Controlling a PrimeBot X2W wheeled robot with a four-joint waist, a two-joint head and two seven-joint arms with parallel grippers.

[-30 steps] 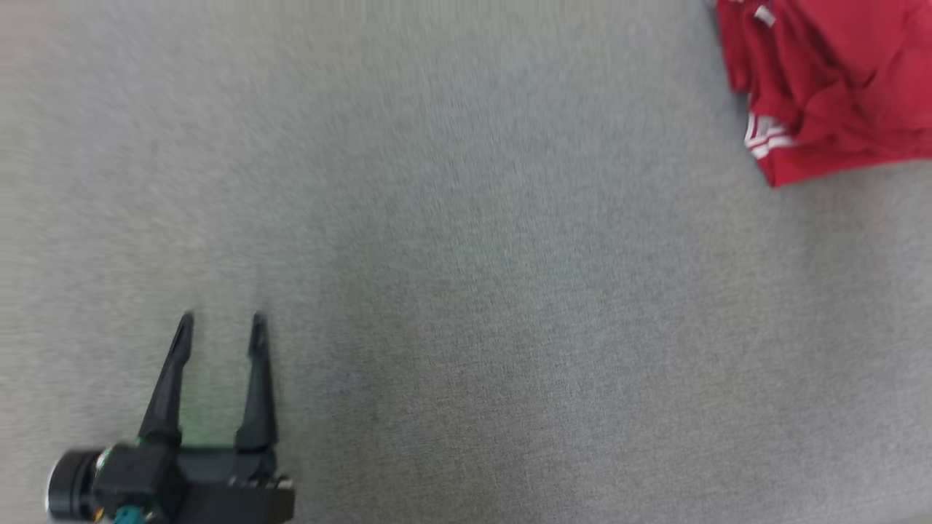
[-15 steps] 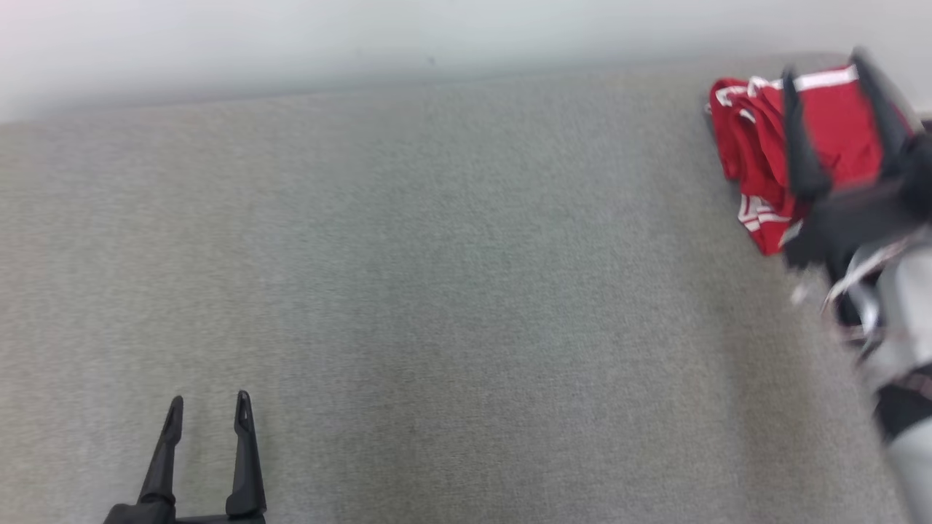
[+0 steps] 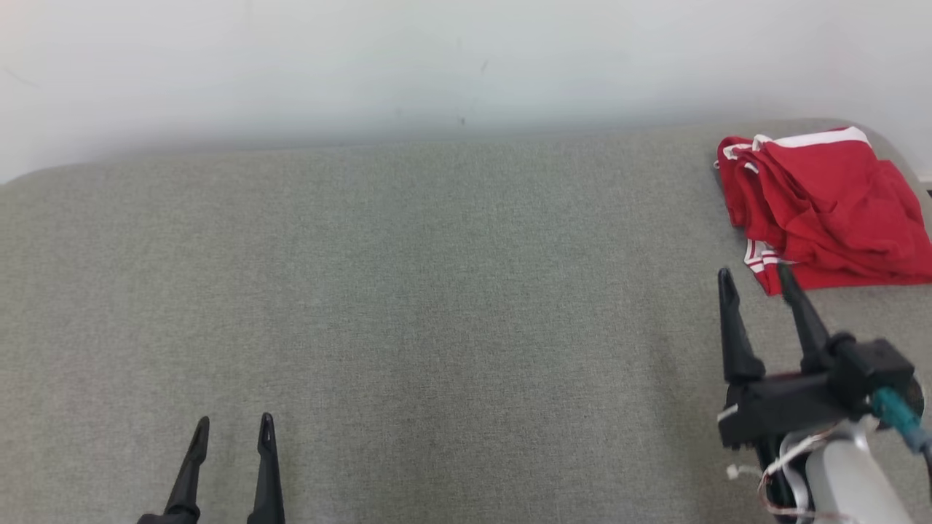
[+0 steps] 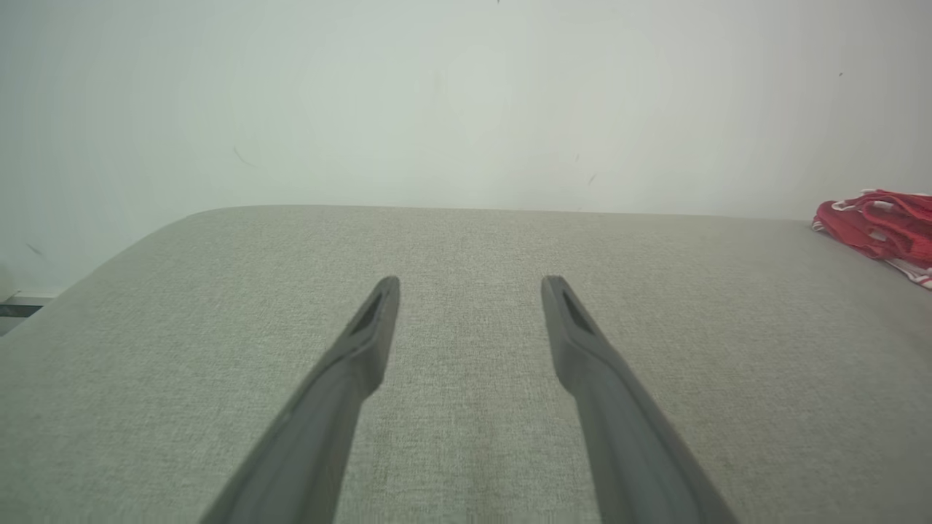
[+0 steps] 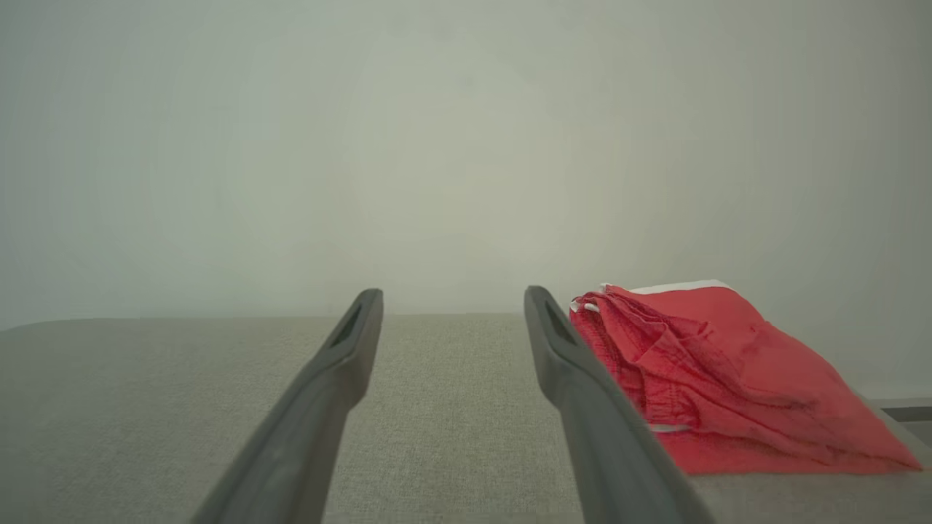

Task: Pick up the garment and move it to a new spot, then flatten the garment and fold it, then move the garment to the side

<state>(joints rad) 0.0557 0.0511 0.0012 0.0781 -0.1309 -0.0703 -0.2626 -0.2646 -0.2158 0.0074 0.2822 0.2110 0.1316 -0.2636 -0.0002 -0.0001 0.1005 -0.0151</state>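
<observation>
The garment (image 3: 826,207) is red with white trim and lies folded in a bundle at the far right corner of the grey padded surface (image 3: 451,291). In the right wrist view the garment (image 5: 728,378) sits just right of the fingers; in the left wrist view the garment (image 4: 877,225) is far off at the right edge. My right gripper (image 3: 757,276) stands open just in front of the garment's near left corner, nothing between its fingers. My left gripper (image 3: 233,429) is open and empty at the lower left, over bare fabric.
A pale wall (image 3: 437,65) runs along the far edge of the grey padded surface. The surface's rounded left corner (image 4: 182,222) and a strip of floor show in the left wrist view. Wide bare fabric lies between the two grippers.
The head camera has tilted up, bringing the wall and far edge into view. My right gripper has pulled back from over the garment to a spot in front of it. Both stay open.
</observation>
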